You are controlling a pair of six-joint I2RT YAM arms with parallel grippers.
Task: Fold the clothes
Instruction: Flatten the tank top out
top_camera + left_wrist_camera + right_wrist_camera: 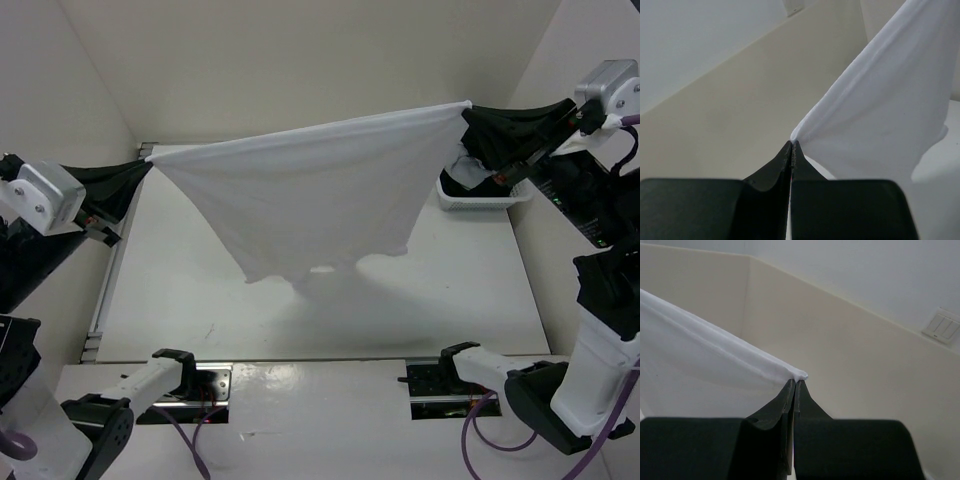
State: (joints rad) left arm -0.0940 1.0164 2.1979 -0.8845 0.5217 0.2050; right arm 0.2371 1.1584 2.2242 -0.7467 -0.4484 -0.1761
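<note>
The clothes (300,190), one plain white thin garment, hang stretched in the air between my two grippers, the lower edge drooping to the table near the middle. My left gripper (148,160) is shut on the garment's left corner; in the left wrist view the cloth (880,115) fans out up and right from the pinched fingertips (792,144). My right gripper (466,108) is shut on the right corner; in the right wrist view the taut hem (715,347) runs left from the pinched tips (796,381).
A white basket (482,196) holding dark items stands at the table's right rear, just under the right gripper. White walls enclose the table (440,290) on three sides. The arm bases (170,375) sit at the near edge.
</note>
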